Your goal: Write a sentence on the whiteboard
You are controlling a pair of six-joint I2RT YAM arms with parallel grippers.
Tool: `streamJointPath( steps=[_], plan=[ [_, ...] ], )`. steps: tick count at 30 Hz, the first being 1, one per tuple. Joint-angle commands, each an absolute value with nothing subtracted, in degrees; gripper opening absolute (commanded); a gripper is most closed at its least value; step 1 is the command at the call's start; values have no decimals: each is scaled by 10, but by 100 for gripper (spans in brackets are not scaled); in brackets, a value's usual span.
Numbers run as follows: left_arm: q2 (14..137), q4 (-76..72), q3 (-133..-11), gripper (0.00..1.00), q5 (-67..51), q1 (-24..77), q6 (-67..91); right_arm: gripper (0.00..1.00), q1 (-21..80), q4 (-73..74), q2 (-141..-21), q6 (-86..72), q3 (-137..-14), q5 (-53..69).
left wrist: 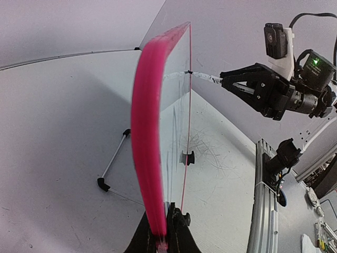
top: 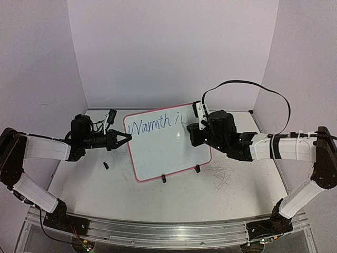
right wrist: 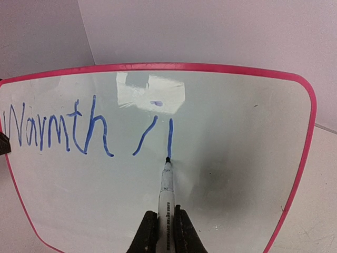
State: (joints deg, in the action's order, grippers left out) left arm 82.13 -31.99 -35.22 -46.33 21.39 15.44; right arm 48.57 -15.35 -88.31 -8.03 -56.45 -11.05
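Note:
The whiteboard, white with a pink-red frame, stands on its wire stand mid-table. The sentence in blue script reads "Warmth", then a dotted "i" stroke and a vertical stroke. My right gripper is shut on a white marker whose tip touches the board at the bottom of that vertical stroke. My left gripper is shut on the board's left edge, holding the pink frame. In the top view the left gripper is at the board's left side and the right gripper at its upper right.
A small dark cap-like piece lies on the tabletop left of the board. Grey scribble marks cover the tabletop at right. The stand's black feet sit in front. White walls enclose the back and sides.

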Motion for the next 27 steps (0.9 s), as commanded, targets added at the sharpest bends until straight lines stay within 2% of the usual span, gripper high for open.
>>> streamJointPath(
  steps=[1,27],
  plan=[
    [810,-316,-356,0,-429,215,113,0,488,-152,-877,-85,-571,-118],
    [807,-315,-353,0,-427,215,111,0,477,-170,-910,-58,-627,-173]
  ],
)
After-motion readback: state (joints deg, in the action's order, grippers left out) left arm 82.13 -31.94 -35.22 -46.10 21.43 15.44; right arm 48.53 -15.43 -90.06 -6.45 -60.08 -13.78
